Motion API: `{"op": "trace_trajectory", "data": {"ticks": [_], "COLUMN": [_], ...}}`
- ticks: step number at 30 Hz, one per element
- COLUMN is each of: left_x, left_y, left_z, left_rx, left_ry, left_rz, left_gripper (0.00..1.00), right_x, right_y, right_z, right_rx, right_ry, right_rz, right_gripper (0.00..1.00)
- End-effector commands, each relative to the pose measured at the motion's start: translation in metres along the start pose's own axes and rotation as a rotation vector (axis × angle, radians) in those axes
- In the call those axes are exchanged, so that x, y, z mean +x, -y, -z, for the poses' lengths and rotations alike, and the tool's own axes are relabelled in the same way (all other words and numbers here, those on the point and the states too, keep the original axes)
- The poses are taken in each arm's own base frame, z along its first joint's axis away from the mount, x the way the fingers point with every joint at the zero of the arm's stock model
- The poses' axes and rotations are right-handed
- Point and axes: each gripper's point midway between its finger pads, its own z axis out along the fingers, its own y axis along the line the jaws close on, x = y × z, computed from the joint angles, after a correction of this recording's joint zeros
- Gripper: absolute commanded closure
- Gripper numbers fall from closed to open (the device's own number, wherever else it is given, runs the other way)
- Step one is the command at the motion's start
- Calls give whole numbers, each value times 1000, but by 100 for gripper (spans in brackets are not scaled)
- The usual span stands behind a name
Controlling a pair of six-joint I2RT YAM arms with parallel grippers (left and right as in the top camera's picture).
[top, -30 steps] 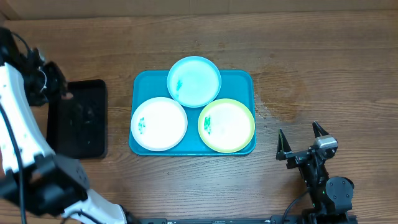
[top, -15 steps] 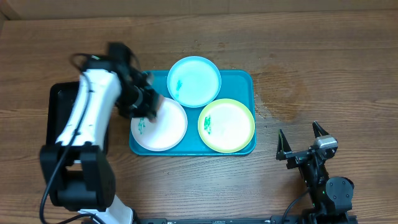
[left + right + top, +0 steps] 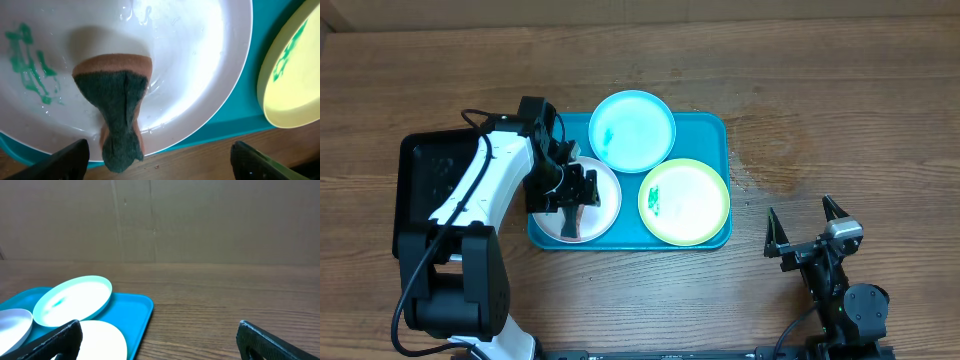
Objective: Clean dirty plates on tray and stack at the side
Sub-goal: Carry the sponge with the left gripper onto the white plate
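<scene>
The turquoise tray [image 3: 705,130] carries three plates. My left gripper [image 3: 570,196] hovers over the white plate [image 3: 603,205], jaws wide open. Between its fingers, untouched, lies a sponge [image 3: 120,100], orange-brown with a dark green scouring face, on the wet white plate [image 3: 200,60] beside green smears [image 3: 30,60]. The light blue plate [image 3: 632,130] at the tray's back and the yellow-green rimmed plate [image 3: 685,202] each show a small green smear. My right gripper [image 3: 807,228] stands open above bare wood, right of the tray, holding nothing.
A smaller black tray [image 3: 435,190] lies left of the turquoise one, partly under my left arm. A cardboard wall [image 3: 150,220] closes off the back of the wooden table. In the right wrist view the tray's corner [image 3: 142,305] lies ahead to the left.
My left arm swung from the black tray over to the white plate. Its jaws went from shut to wide open, and the sponge now lies loose on the plate. The right arm stayed still.
</scene>
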Motion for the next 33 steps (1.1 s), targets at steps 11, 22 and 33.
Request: {"op": "trace_trajectory", "data": {"ticks": [11, 22, 33], "left_x": [-47, -38, -41], "left_y": [-67, -123, -123], "left_z": [149, 166, 166], "left_rx": [-180, -168, -164], "left_ry": [274, 302, 317], "left_rz": [191, 427, 446], "left_gripper": [14, 0, 0], "right_x": [1, -18, -208], "right_y": [2, 12, -36], "right_z": [0, 1, 100], "right_rx": [11, 74, -74], "right_ry": [6, 86, 929], "right_rz": [0, 35, 233], "right_gripper": [0, 0, 0]}}
